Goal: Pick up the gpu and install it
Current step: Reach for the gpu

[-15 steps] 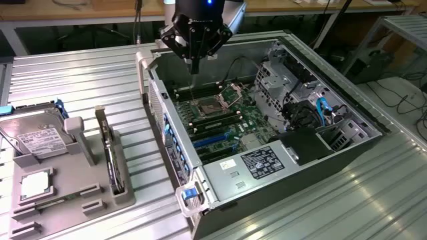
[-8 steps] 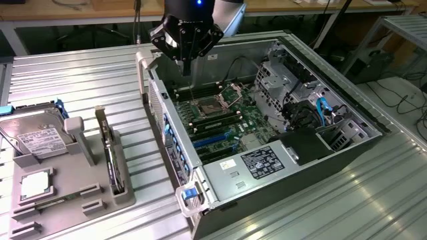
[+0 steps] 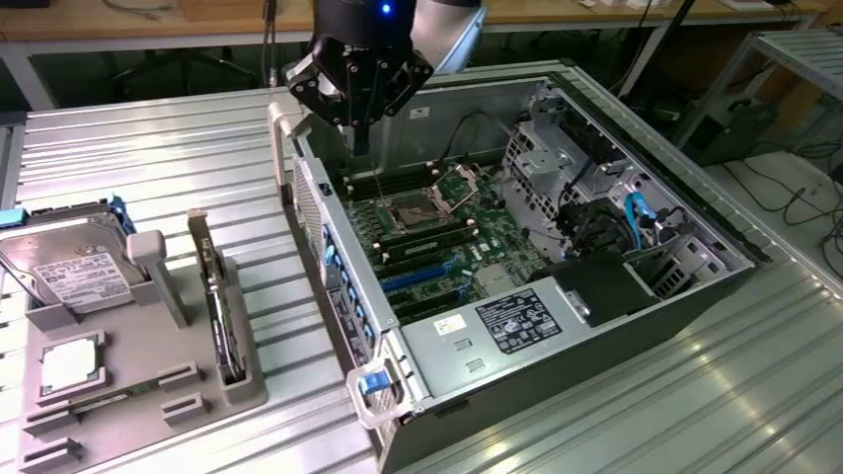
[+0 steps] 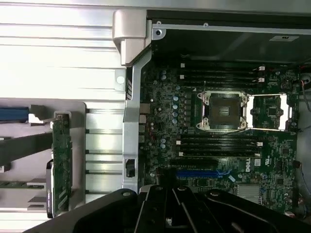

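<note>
Thin gpu [image 3: 215, 296] standing on edge in a grey holder [image 3: 145, 272] on the tabletop [image 3: 158, 148], beside the open computer case [image 3: 527, 395], greenish circuit face showing in the wrist view, lower edge hiding in the slot, pincer [image 3: 358, 143] hovering above the case's rim, tips sitting together, gripping nothing

An open computer case [image 3: 579, 395] lies on the ribbed metal desk [image 3: 158, 148]. Its motherboard [image 3: 495, 237] and open processor socket [image 3: 411, 215] sit below the fingers [image 3: 358, 133], near them. Well apart from the fingers, a grey holder [image 3: 169, 286] on the desk carries a hard drive [image 3: 73, 267] and a square silver chip [image 3: 69, 363].
</note>
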Controlling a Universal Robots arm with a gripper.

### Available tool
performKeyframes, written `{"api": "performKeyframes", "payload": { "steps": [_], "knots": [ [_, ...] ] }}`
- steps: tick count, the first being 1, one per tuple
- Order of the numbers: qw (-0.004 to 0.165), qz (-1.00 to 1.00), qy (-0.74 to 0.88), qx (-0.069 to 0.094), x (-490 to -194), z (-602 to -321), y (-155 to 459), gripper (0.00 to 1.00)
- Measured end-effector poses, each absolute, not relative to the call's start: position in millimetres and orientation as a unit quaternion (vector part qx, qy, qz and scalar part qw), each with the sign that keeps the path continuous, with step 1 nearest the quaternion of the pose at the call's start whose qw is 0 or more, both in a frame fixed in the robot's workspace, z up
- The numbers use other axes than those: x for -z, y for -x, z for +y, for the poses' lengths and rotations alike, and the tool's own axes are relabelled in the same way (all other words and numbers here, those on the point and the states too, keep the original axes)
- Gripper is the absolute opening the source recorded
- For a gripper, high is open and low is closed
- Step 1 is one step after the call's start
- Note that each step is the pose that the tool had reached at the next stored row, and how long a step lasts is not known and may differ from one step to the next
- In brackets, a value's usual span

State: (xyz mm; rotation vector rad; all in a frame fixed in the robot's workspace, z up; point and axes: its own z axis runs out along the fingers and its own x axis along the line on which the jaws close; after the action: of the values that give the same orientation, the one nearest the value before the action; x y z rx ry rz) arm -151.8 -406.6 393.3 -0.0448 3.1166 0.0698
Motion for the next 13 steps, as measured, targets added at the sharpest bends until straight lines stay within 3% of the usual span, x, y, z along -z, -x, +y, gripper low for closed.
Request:
{"api": "performKeyframes", "payload": {
  "steps": [13],
  "knots": [
    [0.012,0.999,0.027,-0.023,-393.1,-428.5,198.3,0.11]
  ]
}}
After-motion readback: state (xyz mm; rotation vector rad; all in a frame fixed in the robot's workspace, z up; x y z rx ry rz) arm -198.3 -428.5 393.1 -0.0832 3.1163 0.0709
